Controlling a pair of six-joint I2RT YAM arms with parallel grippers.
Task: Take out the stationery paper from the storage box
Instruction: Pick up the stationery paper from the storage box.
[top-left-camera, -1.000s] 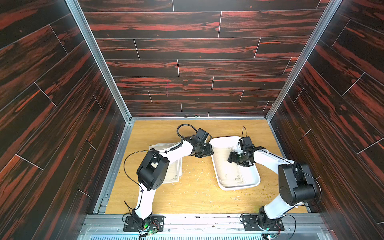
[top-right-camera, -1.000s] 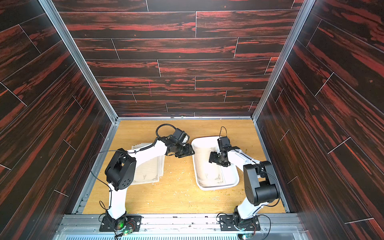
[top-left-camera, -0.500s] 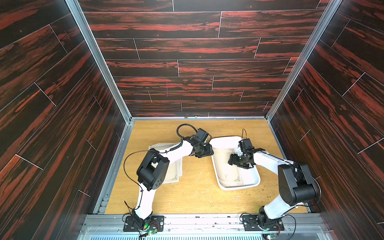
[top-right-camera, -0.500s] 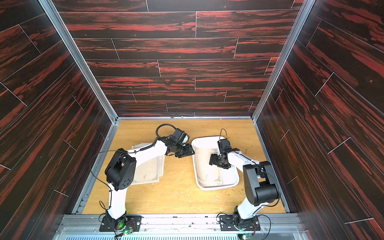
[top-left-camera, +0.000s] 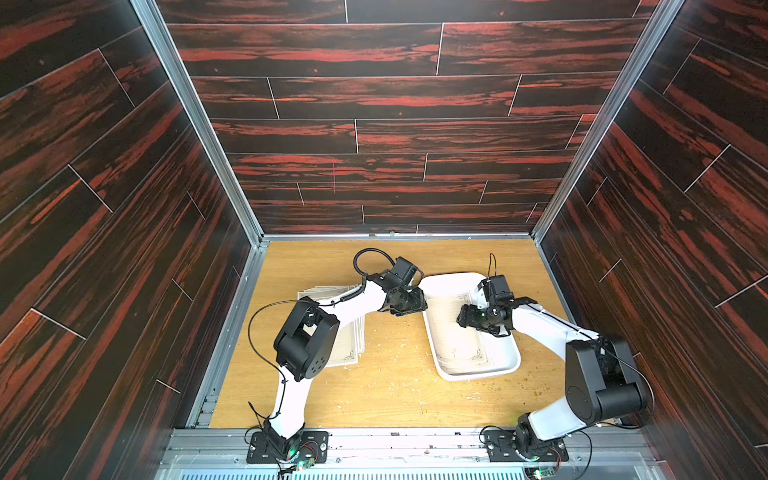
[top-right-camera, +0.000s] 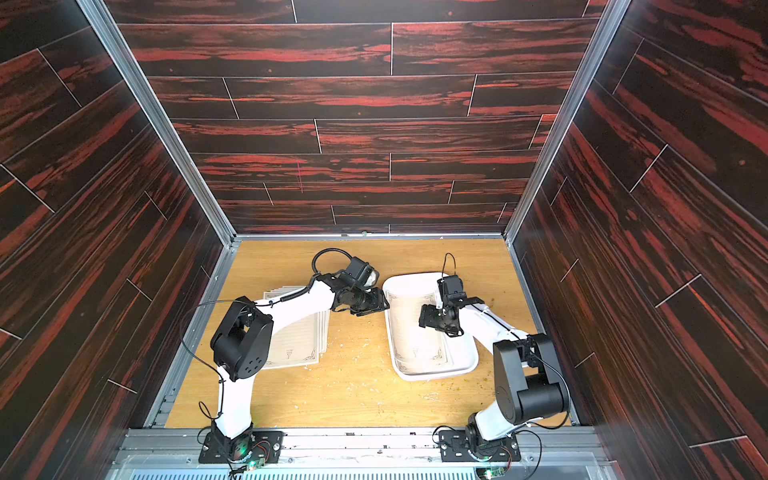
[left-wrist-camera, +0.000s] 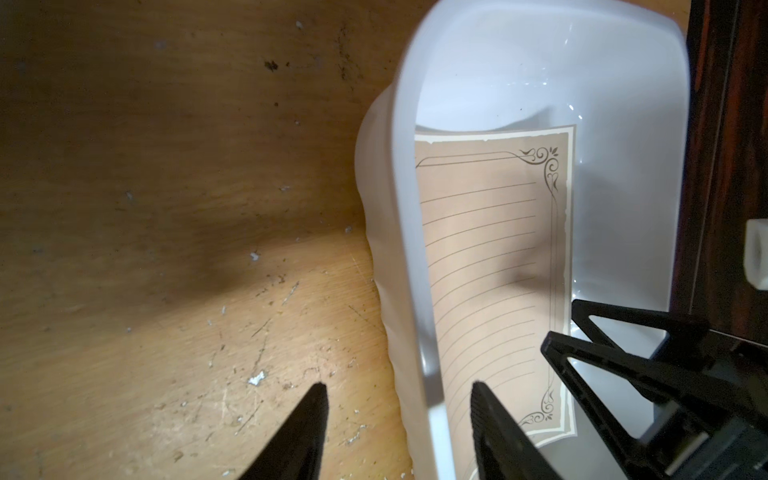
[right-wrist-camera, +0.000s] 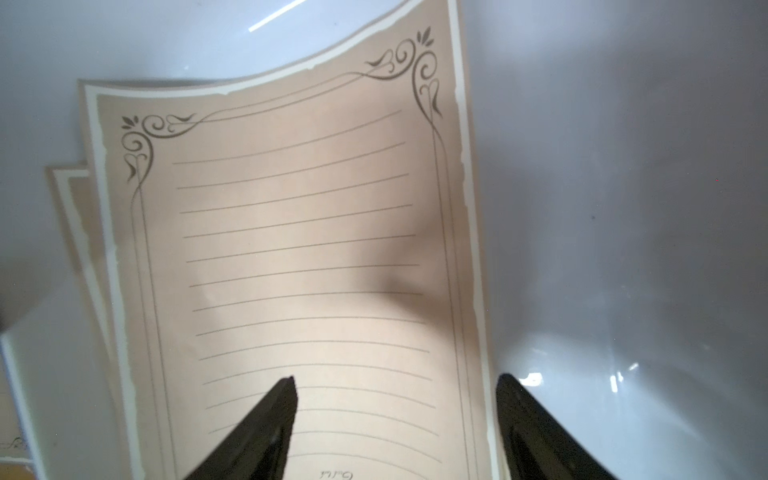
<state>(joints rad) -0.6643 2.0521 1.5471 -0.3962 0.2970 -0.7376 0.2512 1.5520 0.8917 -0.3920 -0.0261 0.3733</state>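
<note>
Moved: our right claw (right-wrist-camera: 395, 378), released, shifted slightly over cream ruled stationery paper (right-wrist-camera: 299, 249).
Left claw (left-wrist-camera: 397, 384): released, straddling the shallow white plastic storage box (left-wrist-camera: 405, 208) rim.

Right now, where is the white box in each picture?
Top view: storage box right of centre on the table.
Top view: the same place.
Left wrist: its long rim, beside bare table.
Right wrist: fills the background.
Shared landmark: the stationery paper lying inside it.
</note>
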